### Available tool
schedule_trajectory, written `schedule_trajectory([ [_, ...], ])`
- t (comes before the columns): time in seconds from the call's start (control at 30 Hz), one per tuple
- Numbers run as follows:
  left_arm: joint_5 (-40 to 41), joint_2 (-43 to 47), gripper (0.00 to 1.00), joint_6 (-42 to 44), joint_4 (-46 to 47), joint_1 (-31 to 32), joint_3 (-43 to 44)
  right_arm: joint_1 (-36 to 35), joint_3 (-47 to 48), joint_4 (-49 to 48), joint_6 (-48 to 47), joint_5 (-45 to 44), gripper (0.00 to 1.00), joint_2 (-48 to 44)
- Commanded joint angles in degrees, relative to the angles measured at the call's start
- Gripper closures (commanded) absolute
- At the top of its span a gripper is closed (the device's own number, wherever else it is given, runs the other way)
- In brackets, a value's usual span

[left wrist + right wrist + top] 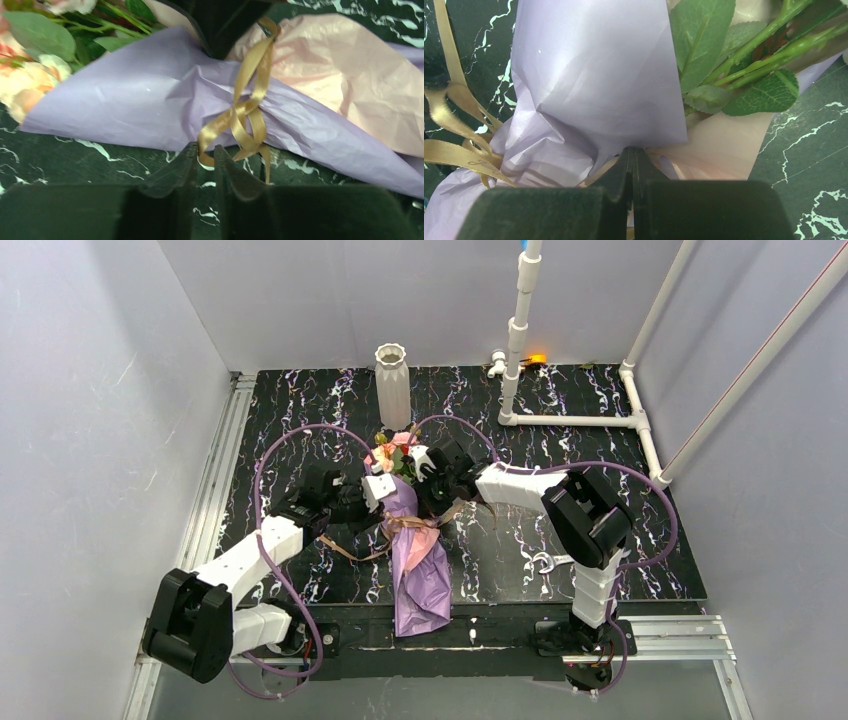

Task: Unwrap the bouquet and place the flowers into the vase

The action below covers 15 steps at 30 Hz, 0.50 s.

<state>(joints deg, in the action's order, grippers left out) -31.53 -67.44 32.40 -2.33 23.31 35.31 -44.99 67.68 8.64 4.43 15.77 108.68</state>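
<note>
L gripper (205, 152), at 9 o'clock of bouquet (412, 540), is slightly open at the ribbon (248, 107). Bouquet lies mid-table, blooms twd 12 o'clock near vase (392, 385). R gripper (631, 152), at 3 o'clock, is pressed together at paper (594, 75) edge; can't tell if caught.

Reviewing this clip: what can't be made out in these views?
- Right wrist: whether the right gripper pinches the bouquet paper; its closed fingers hide the contact.
- Left wrist: ribbon knot blurred; flowers cut off by the edge.
- Top external: vase interior, hidden by its own wall.
</note>
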Motion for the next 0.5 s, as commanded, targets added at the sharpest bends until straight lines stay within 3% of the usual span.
schedule_trajectory([
  [0.0, -1.7, 2.4, 0.76, 2.0, -8.1, -0.3, 0.7, 0.6, -1.7, 2.8, -0.6, -2.3, 0.99, -1.2],
  [0.17, -5.7, 4.6, 0.75, 5.2, -11.4, -0.2, -0.2, 0.6, -1.6, 2.7, -0.3, -2.0, 0.99, -1.2],
  [0.3, -5.8, 1.8, 0.72, 1.3, -9.3, 0.2, 0.9, 0.7, -1.5, 2.6, 0.0, -1.8, 0.99, -1.1],
  [0.47, -5.7, -2.8, 0.61, -1.0, -8.7, 0.4, 4.0, 0.7, -1.4, 2.8, -0.1, -1.9, 0.99, -1.1],
])
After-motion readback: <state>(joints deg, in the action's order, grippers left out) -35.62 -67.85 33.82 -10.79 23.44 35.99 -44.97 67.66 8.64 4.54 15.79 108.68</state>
